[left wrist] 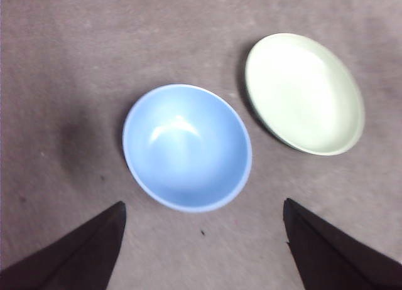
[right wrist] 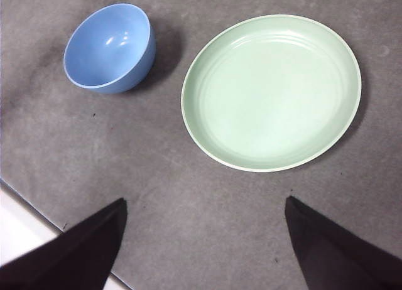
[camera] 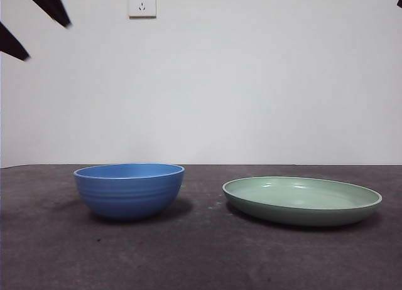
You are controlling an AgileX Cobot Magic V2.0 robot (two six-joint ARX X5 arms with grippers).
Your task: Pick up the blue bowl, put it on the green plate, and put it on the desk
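The blue bowl stands upright and empty on the desk, left of centre. The green plate lies empty on the desk to its right, apart from the bowl. My left gripper hangs open high above the bowl, with the plate beside it. My right gripper hangs open high above the desk, near the plate, with the bowl further off. In the front view two black jaw tips show at the top left corner.
A white wall with a socket stands behind the desk. A pale desk edge shows in the right wrist view. A black tip shows at the top right corner.
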